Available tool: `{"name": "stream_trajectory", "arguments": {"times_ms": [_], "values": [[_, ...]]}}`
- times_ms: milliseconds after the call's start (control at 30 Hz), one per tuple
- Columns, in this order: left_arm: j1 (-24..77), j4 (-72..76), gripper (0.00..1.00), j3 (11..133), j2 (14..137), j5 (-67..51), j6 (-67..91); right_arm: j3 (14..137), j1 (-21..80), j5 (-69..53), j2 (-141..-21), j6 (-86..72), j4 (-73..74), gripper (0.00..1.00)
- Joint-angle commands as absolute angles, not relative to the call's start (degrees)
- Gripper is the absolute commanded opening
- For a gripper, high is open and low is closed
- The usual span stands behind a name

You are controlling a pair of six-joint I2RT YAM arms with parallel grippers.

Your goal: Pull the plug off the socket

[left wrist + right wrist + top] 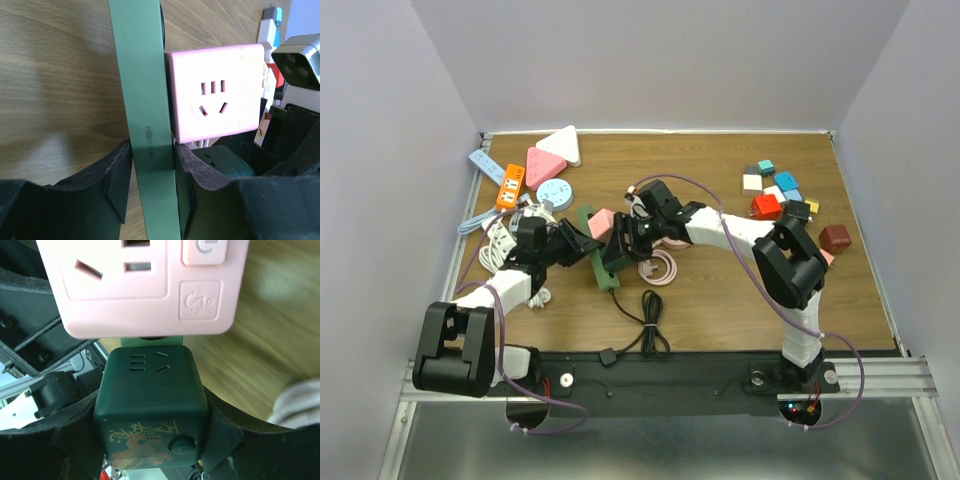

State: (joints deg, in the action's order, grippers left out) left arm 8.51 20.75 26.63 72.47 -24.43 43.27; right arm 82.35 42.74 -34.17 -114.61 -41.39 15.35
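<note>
Wooden worktop [720,300], pale walls [660,60] on three sides. Right gripper [150,422]: jaws clamped on sides of dark green cube plug [150,390], which sits against green power strip [145,100]. Left gripper [152,167]: jaws clamped across strip's long edges, plug just beside them. Just beyond both sets of jaws: pink adapter [215,90] on strip. Count: one plug, one pink adapter, one green strip. Far beyond left jaws: small cubes [767,206], number unclear.

Coloured adapter cubes [785,183] lie far right, power strips [542,165] far left.
</note>
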Motion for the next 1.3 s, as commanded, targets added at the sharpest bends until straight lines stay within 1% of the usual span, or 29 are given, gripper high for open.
{"name": "stream_trajectory", "arguments": {"times_ms": [0, 33, 167, 367, 500, 567, 633, 767, 800, 867, 900, 1000, 1200, 1267], "values": [[8.1, 24.3, 0.00, 25.8, 69.8, -25.8, 41.0, 78.5, 38.8, -33.8, -105.8, -39.9, 15.2, 0.00], [7.9, 24.3, 0.00, 25.6, 69.7, -25.5, 40.9, 76.6, 36.8, -33.8, -103.2, -39.0, 15.5, 0.00], [7.6, 24.3, 0.00, 25.3, 70.4, -25.3, 40.3, 74.4, 33.8, -34.7, -99.2, -37.3, 16.5, 0.00], [7.6, 23.6, 0.00, 27.2, 71.0, -25.8, 40.1, 75.8, 33.3, -37.2, -98.5, -36.3, 17.4, 0.00], [7.5, 22.5, 0.00, 28.5, 70.4, -26.0, 39.7, 76.8, 32.2, -35.1, -96.1, -35.7, 18.7, 0.01], [7.5, 21.7, 0.00, 29.0, 70.1, -26.2, 39.3, 77.9, 29.6, -33.1, -94.6, -35.2, 20.2, 0.00], [7.5, 21.6, 0.00, 29.1, 70.0, -26.5, 39.0, 80.2, 27.4, -28.1, -91.7, -33.4, 23.7, 0.00], [7.5, 20.2, 0.00, 29.5, 69.8, -27.5, 37.7, 82.6, 18.1, -16.5, -86.2, -32.6, 27.9, 0.00], [7.5, 19.9, 0.00, 29.8, 69.8, -27.4, 37.4, 82.9, 16.5, -10.0, -85.7, -32.4, 29.0, 0.01], [7.5, 18.8, 0.00, 30.1, 69.6, -27.2, 36.9, 83.7, 12.8, -2.3, -85.5, -31.9, 32.5, 0.00], [7.5, 18.4, 0.00, 30.5, 69.5, -27.2, 36.3, 83.8, 11.8, 5.0, -85.9, -31.6, 33.3, 0.01], [7.5, 17.7, 0.00, 30.9, 69.7, -27.7, 35.9, 83.7, 8.1, 17.0, -88.1, -33.0, 34.6, 0.00], [7.5, 16.8, 0.00, 31.2, 69.5, -28.6, 35.9, 88.8, 1.1, 24.9, -95.4, -34.8, 35.4, 0.00], [7.5, 16.0, 0.00, 31.3, 69.0, -28.7, 35.7, 88.7, -1.2, 24.3, -95.9, -35.2, 35.9, 0.00]]}}
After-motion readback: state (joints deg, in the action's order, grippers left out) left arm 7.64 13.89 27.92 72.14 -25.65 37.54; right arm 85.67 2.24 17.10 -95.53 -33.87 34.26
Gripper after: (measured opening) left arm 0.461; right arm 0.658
